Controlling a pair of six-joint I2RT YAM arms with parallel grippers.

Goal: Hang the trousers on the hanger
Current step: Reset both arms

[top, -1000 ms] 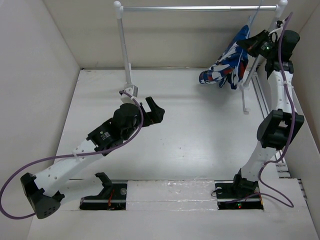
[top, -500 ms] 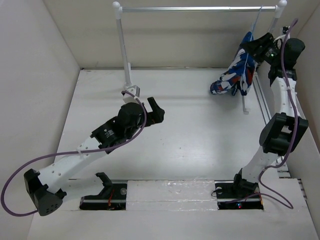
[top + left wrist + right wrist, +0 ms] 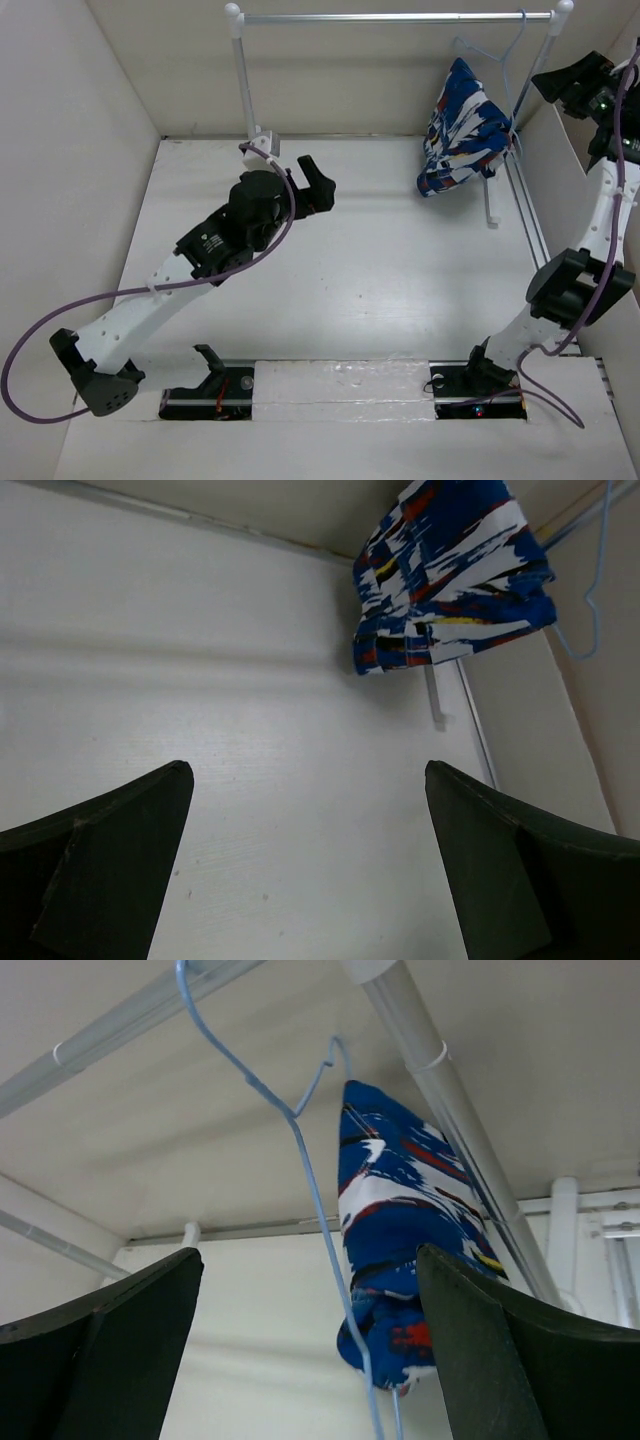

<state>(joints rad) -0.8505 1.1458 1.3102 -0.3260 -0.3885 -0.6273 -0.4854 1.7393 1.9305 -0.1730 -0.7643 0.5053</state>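
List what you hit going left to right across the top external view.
rack's left post → left pincer → trousers → right pincer

White desk (image 3: 400,280) boxed in by plain pale walls (image 3: 60,120).
A clothes rack (image 3: 420,17) stands at the far edge: two white posts (image 3: 243,90) joined by a silver bar (image 3: 330,17) on top. Soft, even light leaves faint shadows on the matt desk.
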